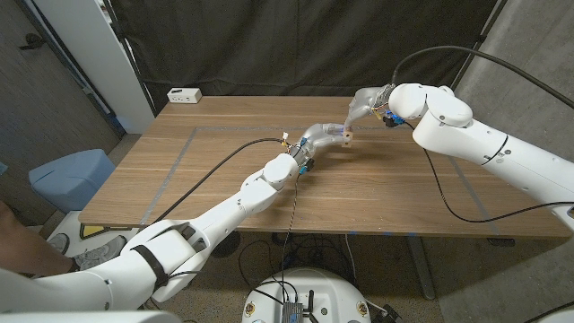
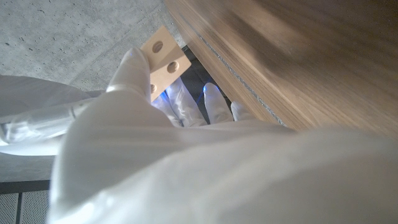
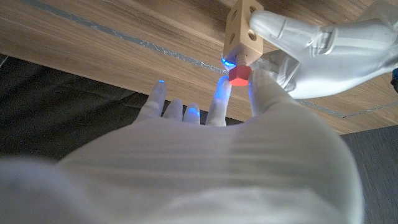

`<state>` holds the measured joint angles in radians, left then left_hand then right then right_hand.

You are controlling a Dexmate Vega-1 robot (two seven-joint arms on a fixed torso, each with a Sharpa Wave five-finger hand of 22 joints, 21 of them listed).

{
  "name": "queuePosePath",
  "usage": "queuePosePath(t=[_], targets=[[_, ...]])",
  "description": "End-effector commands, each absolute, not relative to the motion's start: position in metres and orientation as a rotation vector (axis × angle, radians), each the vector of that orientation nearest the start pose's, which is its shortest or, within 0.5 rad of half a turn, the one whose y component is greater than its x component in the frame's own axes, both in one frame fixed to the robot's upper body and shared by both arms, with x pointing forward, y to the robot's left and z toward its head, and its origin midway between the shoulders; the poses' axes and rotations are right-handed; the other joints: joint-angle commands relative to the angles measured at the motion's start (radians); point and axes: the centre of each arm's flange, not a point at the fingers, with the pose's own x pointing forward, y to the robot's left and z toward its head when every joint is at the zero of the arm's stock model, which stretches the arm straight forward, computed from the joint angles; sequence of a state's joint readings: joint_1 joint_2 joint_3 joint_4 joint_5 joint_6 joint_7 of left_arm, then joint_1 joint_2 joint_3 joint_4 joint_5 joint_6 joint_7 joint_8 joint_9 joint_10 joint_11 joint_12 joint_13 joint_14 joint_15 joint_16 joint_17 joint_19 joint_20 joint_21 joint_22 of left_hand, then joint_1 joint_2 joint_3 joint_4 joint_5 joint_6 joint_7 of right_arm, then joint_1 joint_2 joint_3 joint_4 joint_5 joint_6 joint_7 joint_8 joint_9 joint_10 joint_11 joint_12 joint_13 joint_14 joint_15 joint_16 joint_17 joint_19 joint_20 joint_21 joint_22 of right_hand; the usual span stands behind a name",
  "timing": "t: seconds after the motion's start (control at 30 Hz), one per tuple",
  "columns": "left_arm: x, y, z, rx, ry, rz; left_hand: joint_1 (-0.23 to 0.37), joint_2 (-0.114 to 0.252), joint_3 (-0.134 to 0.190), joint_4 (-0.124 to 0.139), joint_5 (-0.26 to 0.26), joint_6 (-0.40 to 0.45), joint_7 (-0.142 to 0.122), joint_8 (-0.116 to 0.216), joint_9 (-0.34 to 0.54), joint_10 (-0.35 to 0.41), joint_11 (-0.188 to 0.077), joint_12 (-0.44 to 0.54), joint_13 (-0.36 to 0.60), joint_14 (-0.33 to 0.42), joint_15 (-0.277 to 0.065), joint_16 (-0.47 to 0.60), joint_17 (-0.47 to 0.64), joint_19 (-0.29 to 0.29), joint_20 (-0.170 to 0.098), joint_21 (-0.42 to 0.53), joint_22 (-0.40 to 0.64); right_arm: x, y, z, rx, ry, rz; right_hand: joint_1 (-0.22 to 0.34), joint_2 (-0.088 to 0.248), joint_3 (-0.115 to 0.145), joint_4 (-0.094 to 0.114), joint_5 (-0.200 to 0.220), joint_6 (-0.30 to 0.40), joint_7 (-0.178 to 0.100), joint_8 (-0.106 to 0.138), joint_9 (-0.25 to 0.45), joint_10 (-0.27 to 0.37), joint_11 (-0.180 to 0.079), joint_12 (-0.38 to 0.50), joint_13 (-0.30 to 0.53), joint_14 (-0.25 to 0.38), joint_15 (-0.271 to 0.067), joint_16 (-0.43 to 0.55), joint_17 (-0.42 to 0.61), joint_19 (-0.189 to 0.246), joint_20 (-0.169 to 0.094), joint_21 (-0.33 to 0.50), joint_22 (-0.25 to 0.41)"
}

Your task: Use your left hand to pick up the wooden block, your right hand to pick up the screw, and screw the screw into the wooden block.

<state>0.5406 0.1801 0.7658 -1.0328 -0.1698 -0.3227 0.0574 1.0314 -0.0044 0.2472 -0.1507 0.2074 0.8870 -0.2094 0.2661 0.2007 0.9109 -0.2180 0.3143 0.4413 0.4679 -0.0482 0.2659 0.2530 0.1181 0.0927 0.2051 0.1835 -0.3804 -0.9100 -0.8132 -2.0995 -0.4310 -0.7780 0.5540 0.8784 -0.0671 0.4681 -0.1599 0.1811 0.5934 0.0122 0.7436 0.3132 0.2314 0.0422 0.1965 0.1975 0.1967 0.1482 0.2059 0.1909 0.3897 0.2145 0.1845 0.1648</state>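
The left robot hand (image 1: pixel 321 136) grips the block (image 3: pixel 244 30) clear above the surface (image 1: pixel 215 170), a little toward one o'clock of its centre, and the right robot hand (image 1: pixel 366 105), reaching in from the two o'clock side, pinches the red head of the screw (image 3: pixel 239 74), whose shaft already sits in a hole on the block's end. The main risk is cross-threading: if the right robot hand turns while the screw axis is tilted off the hole, it will bind or pop out and fall to the surface. The pinch on the small red head looks slight, so the fingertips (image 3: pixel 260 78) could slip round it without turning it. The left grip seems to catch the block mostly at one end, though the wrist picture is blurred; twisting force may rotate the block in the hand. The two hands are close together, so fingers could collide during a turn. Elsewhere, a white power strip (image 1: pixel 185 94) lies far off at the ten o'clock corner, and cables trail along both arms; nothing stands between the hands.
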Motion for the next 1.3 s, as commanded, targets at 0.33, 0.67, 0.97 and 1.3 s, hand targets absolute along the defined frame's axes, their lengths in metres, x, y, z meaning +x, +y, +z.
queuePosePath(t=[0.33, 0.67, 0.97, 1.3], targets=[[0.6646, 0.0234, -0.0101, 0.406, -0.677, -0.482, -0.022, 0.073, 0.005, 0.005, 0.003, 0.063, 0.003, 0.004, 0.010, 0.017, -0.004, 0.003, 0.164, 0.010, -0.104, -0.001, 0.005, 0.002, 0.007, 0.008, 0.005, 0.5465, -0.1937, 0.1297, -1.487, -0.247, 0.086, 0.022, 0.003, -0.001, -0.004, -0.001, 0.025, -0.009, 0.027, 0.014, 0.018, -0.002, 0.004, 0.004, 0.015, -0.010, 0.009, 0.004, 0.014, -0.002, 0.008, 0.005], [0.6641, 0.0222, -0.0105, 0.407, -0.678, -0.483, -0.020, 0.076, 0.006, 0.004, 0.004, 0.064, 0.004, 0.005, 0.010, 0.017, -0.005, 0.003, 0.165, 0.010, -0.104, -0.002, 0.005, 0.002, 0.007, 0.008, 0.005, 0.5452, -0.1959, 0.1285, -1.481, -0.251, 0.078, 0.027, 0.006, -0.004, -0.002, -0.002, 0.040, -0.009, 0.048, 0.027, 0.030, -0.008, 0.005, 0.004, 0.024, -0.014, 0.013, 0.005, 0.019, -0.002, 0.008, 0.005], [0.6632, 0.0209, -0.0112, 0.406, -0.677, -0.486, -0.020, 0.074, 0.007, 0.003, 0.004, 0.065, 0.003, 0.005, 0.010, 0.017, -0.004, 0.001, 0.166, 0.010, -0.105, -0.003, 0.005, 0.003, 0.007, 0.008, 0.005, 0.5439, -0.1974, 0.1270, -1.477, -0.253, 0.072, 0.029, 0.010, -0.007, 0.001, -0.002, 0.049, -0.017, 0.066, 0.039, 0.041, -0.015, 0.007, 0.004, 0.030, -0.019, 0.015, 0.007, 0.024, -0.003, 0.009, 0.005], [0.6628, 0.0206, -0.0116, 0.407, -0.676, -0.486, -0.021, 0.076, 0.007, 0.004, 0.004, 0.065, 0.001, 0.004, 0.010, 0.017, -0.004, 0.001, 0.166, 0.011, -0.104, -0.003, 0.005, 0.002, 0.006, 0.008, 0.005, 0.5437, -0.1982, 0.1261, -1.473, -0.255, 0.064, 0.024, 0.016, -0.013, 0.006, -0.003, 0.072, -0.023, 0.095, 0.057, 0.056, -0.022, 0.007, 0.004, 0.036, -0.032, 0.017, 0.009, 0.031, -0.002, 0.009, 0.005]])
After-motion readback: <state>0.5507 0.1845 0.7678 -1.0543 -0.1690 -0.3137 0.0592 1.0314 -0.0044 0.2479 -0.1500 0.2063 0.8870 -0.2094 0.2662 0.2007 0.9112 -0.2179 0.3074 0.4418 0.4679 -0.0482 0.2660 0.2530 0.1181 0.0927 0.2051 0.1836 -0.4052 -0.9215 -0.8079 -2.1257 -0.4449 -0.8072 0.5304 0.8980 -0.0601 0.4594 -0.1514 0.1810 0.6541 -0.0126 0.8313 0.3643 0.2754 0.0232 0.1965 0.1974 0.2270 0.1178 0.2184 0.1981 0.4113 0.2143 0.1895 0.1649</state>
